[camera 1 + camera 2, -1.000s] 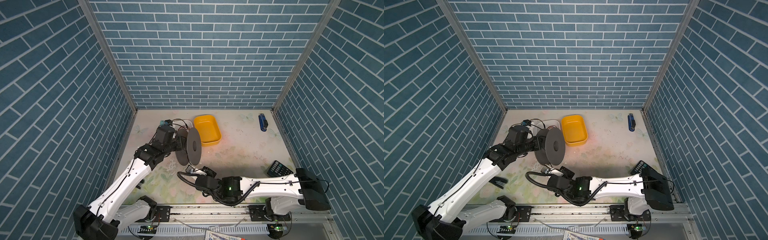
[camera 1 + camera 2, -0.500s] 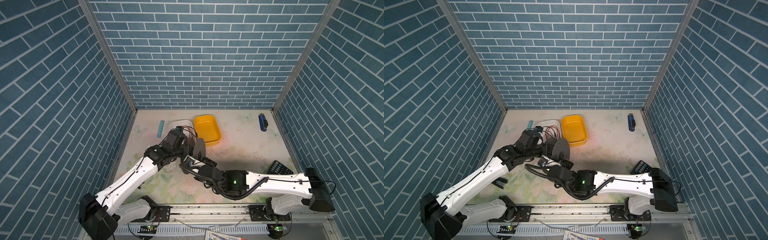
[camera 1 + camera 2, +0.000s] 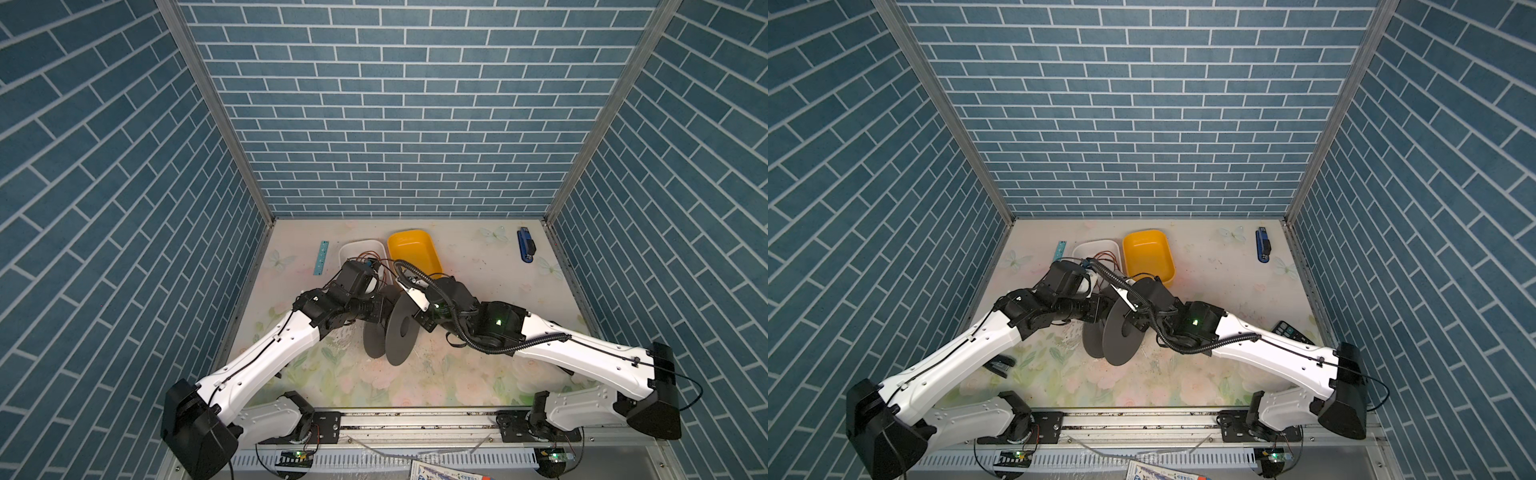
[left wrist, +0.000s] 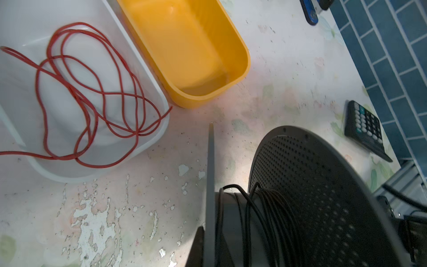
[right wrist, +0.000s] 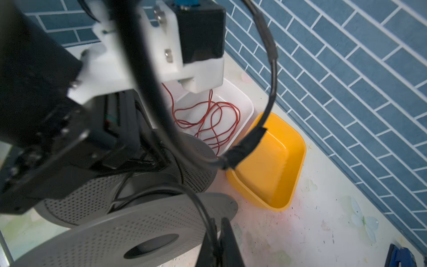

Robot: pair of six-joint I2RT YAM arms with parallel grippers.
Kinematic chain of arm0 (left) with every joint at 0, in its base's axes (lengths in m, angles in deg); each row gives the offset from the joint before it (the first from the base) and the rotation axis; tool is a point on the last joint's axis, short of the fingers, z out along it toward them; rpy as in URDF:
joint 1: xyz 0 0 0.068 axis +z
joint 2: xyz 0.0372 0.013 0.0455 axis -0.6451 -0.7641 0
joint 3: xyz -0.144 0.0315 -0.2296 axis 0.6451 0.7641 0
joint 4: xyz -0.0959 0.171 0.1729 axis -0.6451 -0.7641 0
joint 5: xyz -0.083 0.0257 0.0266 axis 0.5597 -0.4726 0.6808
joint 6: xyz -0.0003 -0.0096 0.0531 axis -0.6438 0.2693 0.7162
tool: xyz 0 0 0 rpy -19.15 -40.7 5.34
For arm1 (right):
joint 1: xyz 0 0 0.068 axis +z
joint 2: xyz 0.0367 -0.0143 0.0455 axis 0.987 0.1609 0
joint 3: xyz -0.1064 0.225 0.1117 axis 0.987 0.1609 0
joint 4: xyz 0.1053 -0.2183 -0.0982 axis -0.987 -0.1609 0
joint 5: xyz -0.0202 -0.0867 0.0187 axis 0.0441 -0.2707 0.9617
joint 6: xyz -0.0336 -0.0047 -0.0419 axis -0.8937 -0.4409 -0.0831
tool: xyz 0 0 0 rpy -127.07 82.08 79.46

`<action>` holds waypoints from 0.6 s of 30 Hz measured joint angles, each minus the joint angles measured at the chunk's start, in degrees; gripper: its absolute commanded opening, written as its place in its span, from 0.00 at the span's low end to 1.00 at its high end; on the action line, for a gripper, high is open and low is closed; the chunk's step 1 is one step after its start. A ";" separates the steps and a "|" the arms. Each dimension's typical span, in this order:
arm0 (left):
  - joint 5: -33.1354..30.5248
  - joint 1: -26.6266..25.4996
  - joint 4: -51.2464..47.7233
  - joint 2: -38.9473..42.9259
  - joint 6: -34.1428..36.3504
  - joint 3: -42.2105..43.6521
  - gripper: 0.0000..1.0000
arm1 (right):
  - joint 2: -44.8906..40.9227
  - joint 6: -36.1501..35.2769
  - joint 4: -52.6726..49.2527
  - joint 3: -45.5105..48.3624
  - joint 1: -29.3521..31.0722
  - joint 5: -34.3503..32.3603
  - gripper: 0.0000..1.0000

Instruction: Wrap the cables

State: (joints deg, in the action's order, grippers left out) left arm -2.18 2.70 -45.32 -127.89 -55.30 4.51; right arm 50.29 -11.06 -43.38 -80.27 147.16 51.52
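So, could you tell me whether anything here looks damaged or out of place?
The floral table covering is chipped and peeling in patches, and the thin red wire spills over the rim of the white plastic tray.

The left arm point(image 3: 266, 357) and the right arm point(image 3: 582, 357) are mounted on a grey metal rail point(image 3: 415, 419) and share one build. Bulky black housings sit nearest the rail, long white shells come beyond them, and black boxy joints are farthest from it. A thin black lead runs along each white shell through small clips. A thick ribbed black hose point(image 3: 478, 348) loops off the right arm, where a green light point(image 3: 497, 322) glows. Farthest from the rail, the left arm carries a white bracket point(image 5: 150, 57) with silver screws point(image 5: 169, 55).
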 measured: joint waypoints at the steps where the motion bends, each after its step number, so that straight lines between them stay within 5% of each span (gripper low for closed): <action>1: 0.76 0.00 -0.20 -0.11 0.50 -0.04 0.00 | -0.15 0.37 -0.55 0.00 -0.92 1.11 0.00; 18: 22.10 3.96 -1.84 -0.57 5.44 -4.70 0.05 | -6.56 0.92 -6.08 0.13 -19.58 23.17 0.00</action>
State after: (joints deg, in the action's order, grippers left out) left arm 19.91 6.66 -47.15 -128.46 -49.86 -0.19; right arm 43.73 -10.15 -49.46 -80.14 127.57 74.69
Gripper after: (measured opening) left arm 0.084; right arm 0.059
